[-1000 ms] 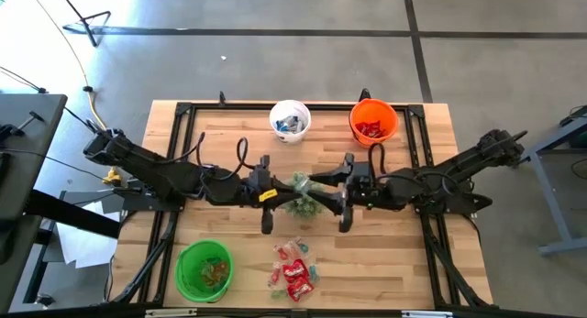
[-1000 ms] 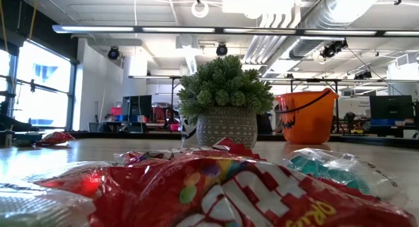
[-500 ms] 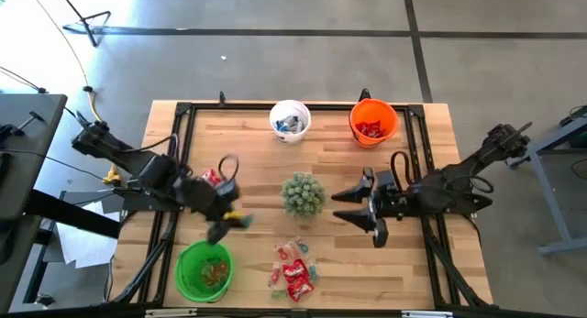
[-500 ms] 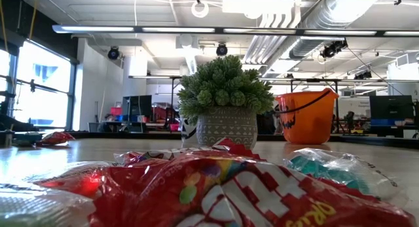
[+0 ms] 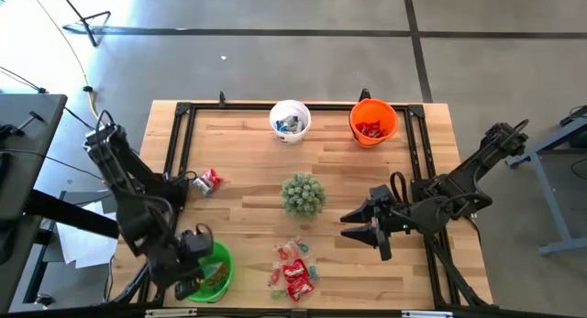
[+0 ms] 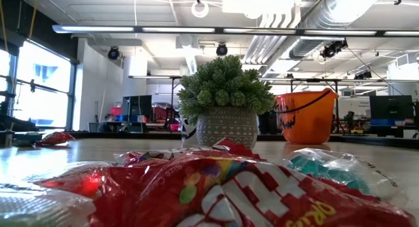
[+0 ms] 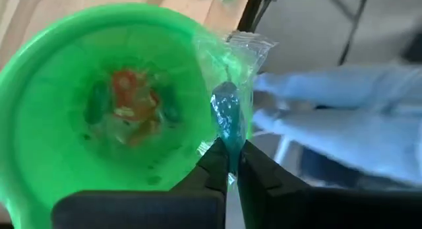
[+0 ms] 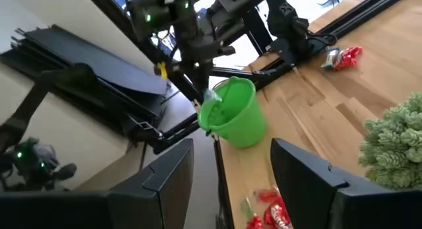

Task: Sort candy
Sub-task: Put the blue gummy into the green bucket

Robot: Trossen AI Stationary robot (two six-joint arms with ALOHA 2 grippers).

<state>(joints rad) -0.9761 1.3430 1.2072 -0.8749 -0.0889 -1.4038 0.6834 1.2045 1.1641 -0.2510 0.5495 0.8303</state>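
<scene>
left gripper (image 7: 229, 164): pinched shut on crinkly blue-wrapped candy (image 7: 227, 117) over round green plastic bucket (image 7: 72, 84)
right gripper (image 5: 362, 228): half open, empty

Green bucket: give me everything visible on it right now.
The green bucket is a round, bright green bucket that looks like plastic, standing upright at the table's front-left corner. Inside lie a few small candies, orange and green. The left gripper hangs over its rim, shut on a clear-wrapped blue candy not yet dropped in. The right wrist view shows its side wall tapering toward the base, close to the table edge.
</scene>
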